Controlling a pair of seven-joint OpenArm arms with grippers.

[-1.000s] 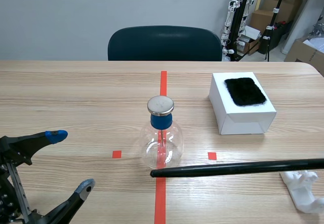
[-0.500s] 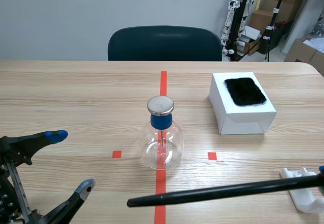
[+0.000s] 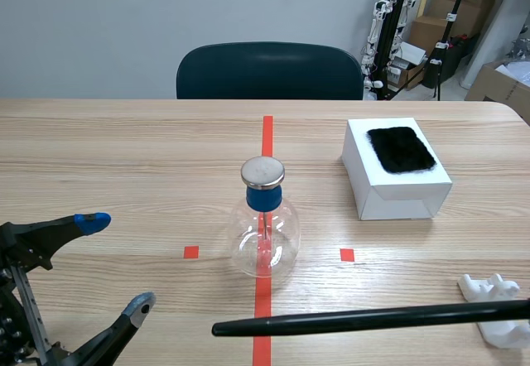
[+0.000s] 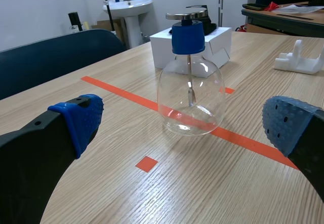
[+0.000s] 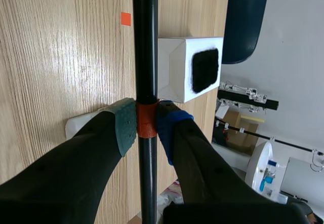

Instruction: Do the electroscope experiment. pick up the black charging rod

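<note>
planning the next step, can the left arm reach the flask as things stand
Probably yes: the left gripper is open, the flask stands ahead with nothing between, and the rod in the right gripper hangs nearer the robot.

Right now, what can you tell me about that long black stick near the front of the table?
The stick is long, thin, straight and smooth, glossy black like plastic, with an orange-red band around it. The right claw is shut on that band. The stick runs almost level across the front of the table, and its free tip reaches just past the glass flask without touching it.
</note>
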